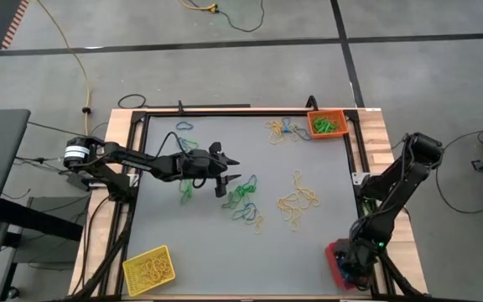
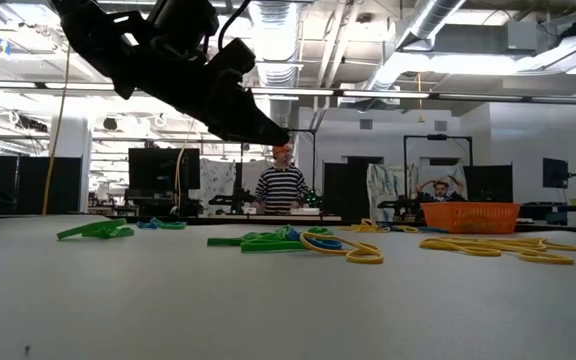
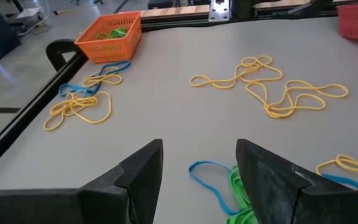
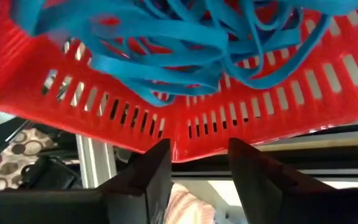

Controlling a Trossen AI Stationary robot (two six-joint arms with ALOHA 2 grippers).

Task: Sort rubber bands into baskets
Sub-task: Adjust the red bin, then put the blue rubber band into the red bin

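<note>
Rubber bands point(image 1: 243, 198) at the table's middle look light, limp and tangled; the left gripper point(image 1: 227, 170), fingers spread and empty, should pinch one free loop

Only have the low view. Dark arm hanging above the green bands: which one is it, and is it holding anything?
Observer: That is the left gripper. The left wrist view shows its fingers apart with nothing between them.
Operator: Where's the right one?
Observer: The right gripper is at the red basket, in the corner at the high view's bottom right. It is open and empty.
Operator: What's in that basket?
Observer: Blue rubber bands, a tangle of them, seen in the right wrist view.
</note>
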